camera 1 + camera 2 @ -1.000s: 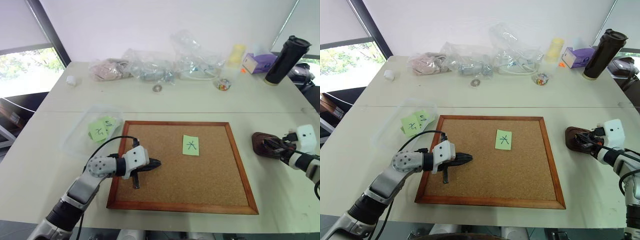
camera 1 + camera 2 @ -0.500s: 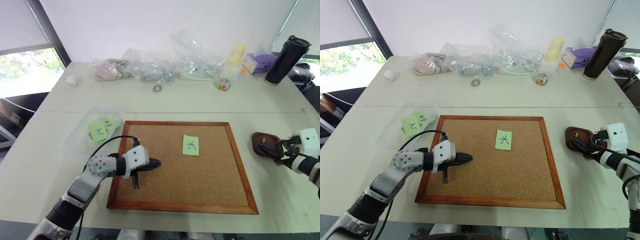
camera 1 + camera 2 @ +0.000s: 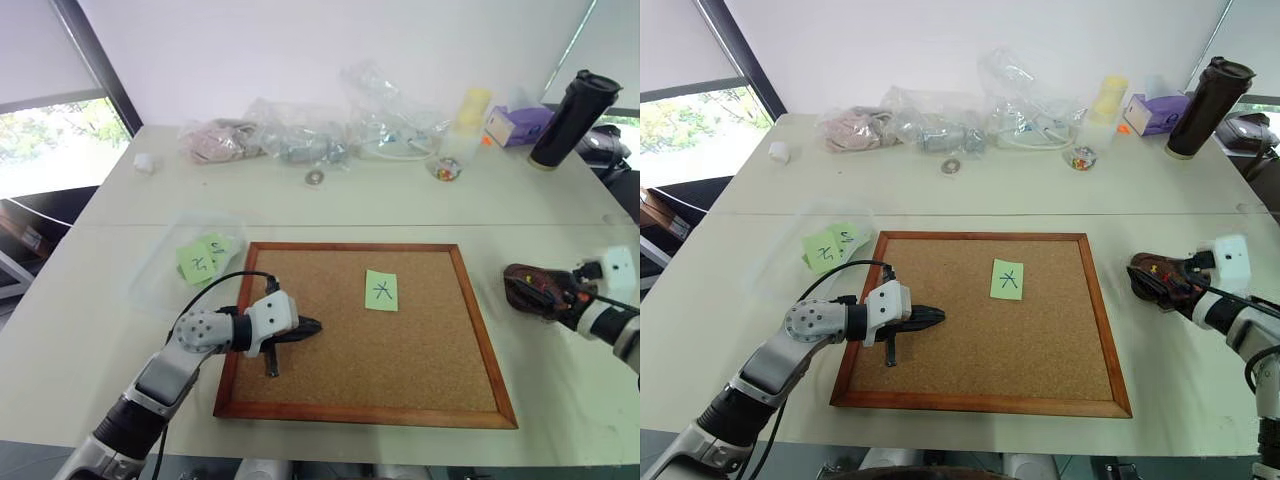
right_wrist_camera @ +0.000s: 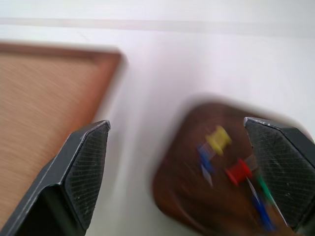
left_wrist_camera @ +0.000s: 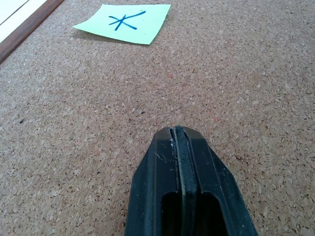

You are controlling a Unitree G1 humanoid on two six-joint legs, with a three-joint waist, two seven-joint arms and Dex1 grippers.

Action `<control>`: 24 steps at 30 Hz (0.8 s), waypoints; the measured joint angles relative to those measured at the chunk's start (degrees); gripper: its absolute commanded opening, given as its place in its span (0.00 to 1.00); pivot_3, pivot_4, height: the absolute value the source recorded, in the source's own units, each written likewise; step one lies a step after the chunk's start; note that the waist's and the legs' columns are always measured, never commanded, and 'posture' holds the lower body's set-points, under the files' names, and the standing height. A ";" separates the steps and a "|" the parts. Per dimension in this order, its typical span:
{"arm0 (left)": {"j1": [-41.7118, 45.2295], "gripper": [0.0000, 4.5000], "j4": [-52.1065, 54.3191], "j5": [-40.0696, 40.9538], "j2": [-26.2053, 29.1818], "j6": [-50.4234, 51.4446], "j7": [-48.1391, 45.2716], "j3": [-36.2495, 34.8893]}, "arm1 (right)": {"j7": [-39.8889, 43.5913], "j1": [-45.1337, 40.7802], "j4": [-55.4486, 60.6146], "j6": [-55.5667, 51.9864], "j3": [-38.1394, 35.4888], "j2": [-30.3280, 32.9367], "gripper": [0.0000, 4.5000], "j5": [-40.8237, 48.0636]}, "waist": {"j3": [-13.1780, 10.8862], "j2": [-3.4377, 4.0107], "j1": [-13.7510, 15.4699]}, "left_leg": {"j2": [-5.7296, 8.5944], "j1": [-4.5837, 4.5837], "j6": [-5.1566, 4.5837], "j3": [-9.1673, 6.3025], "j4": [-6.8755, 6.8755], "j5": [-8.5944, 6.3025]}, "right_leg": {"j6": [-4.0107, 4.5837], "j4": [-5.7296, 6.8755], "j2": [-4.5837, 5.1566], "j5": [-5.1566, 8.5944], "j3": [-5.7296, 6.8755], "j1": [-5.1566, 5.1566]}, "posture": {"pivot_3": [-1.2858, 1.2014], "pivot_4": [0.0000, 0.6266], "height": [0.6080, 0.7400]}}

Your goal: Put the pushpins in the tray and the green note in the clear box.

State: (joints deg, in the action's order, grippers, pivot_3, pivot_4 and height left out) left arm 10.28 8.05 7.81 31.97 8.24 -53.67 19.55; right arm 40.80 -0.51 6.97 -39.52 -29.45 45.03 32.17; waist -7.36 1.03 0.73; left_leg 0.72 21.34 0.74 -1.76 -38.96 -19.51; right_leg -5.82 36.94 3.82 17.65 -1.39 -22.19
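Bearing a hand-drawn cross, green note [image 3: 381,290] on cork board [image 3: 420,350]; left pincer [image 5: 178,142] closed empty, right pincer [image 4: 182,162] wide, empty.

Pushpins [image 4: 231,162] in the tray [image 4: 182,191], smeared by blur

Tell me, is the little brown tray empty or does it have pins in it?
Not empty. The tray holds several pushpins: yellow, red and blue ones lie inside it.
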 measured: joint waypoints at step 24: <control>0.68 0.00 -0.52 -0.50 -0.34 -0.19 -0.58 0.11 | 9.25 -8.04 4.02 21.92 35.80 3.09 0.99 -21.34 | 0.18 -0.34 0.00 | 0.00 -0.08 -0.02 -0.03 -0.01 -0.01 | 0.02 -0.28 0.01 0.01 0.04 0.20 | 0.52 0.24 1.00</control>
State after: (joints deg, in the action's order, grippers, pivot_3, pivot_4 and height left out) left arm 10.95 7.53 7.31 31.63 8.06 -54.26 19.66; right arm 50.05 -8.55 10.99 -17.60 6.35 48.12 10.83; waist -7.18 0.70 0.74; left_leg 0.72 21.26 0.72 -1.79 -38.97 -19.52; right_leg -5.81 36.66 3.83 17.66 -1.35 -21.99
